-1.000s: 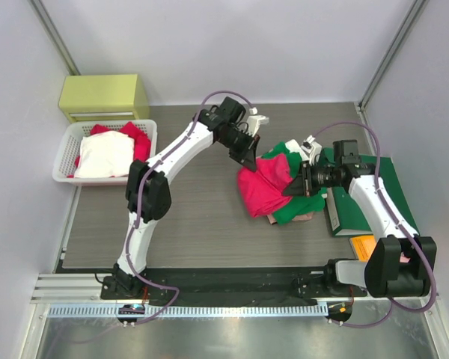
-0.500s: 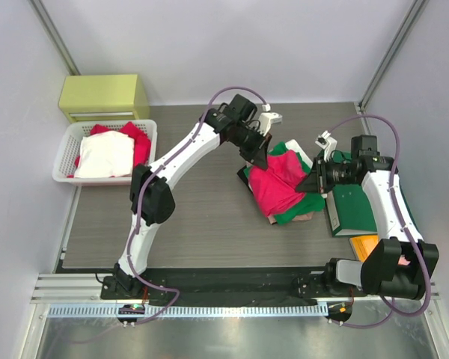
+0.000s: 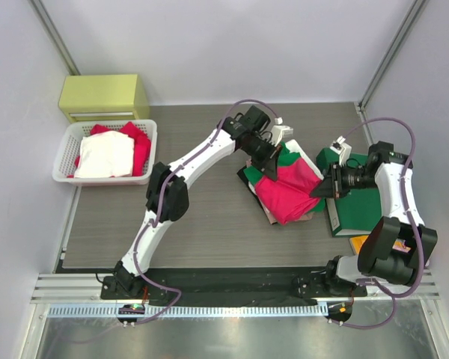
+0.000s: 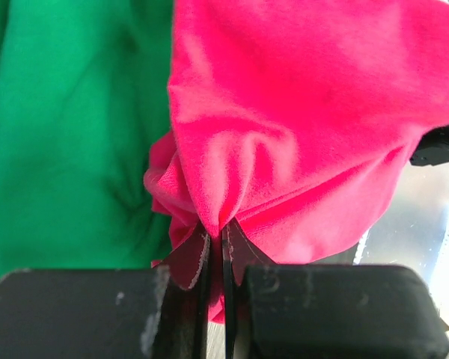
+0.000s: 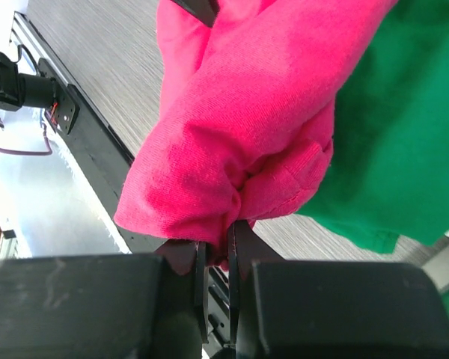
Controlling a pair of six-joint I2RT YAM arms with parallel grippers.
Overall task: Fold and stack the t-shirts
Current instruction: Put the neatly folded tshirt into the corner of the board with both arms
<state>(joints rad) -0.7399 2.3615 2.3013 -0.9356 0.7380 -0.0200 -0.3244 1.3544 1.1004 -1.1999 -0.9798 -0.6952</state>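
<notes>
A bright pinkish-red t-shirt (image 3: pixel 288 193) hangs stretched between both grippers above a green t-shirt (image 3: pixel 290 155) on the table. My left gripper (image 3: pixel 267 170) is shut on the red cloth's far left edge; the fabric bunches between the jaws (image 4: pixel 217 232). My right gripper (image 3: pixel 319 191) is shut on its right edge, with cloth pinched between the jaws (image 5: pixel 228 232). The green t-shirt (image 4: pixel 67 127) lies below in the left wrist view, and as the green t-shirt (image 5: pixel 404 127) in the right wrist view. A sliver of pale beige-pink t-shirt (image 3: pixel 313 218) peeks out under the pile.
A dark-green folder (image 3: pixel 363 206) lies at the right under the right arm. A white basket (image 3: pixel 63 153) holding red and white cloth stands at the left, with a yellow-green box (image 3: pixel 103 96) behind it. An orange card (image 3: pixel 359 243) lies near the front right.
Both grippers have carried the red t-shirt to the right, over the green one. The right arm has drawn back toward the folder and the left arm has reached further right.
</notes>
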